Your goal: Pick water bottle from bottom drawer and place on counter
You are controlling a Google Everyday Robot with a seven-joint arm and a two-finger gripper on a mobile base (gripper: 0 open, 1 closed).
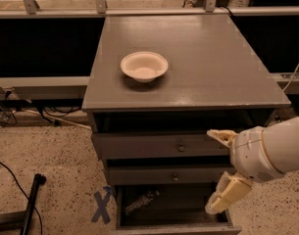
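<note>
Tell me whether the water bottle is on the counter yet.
No: the water bottle lies in the open bottom drawer, with the tool open above that drawer's right end.

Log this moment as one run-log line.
gripper: open, empty, near right end of bottom drawer | water bottle: lying in that open drawer, ungrasped | counter: holds bowl

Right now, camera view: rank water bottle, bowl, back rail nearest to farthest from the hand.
From the hand, open, low at right:
1. water bottle, to its left, in the bottom drawer.
2. bowl, up on the counter.
3. back rail, behind the counter.
</note>
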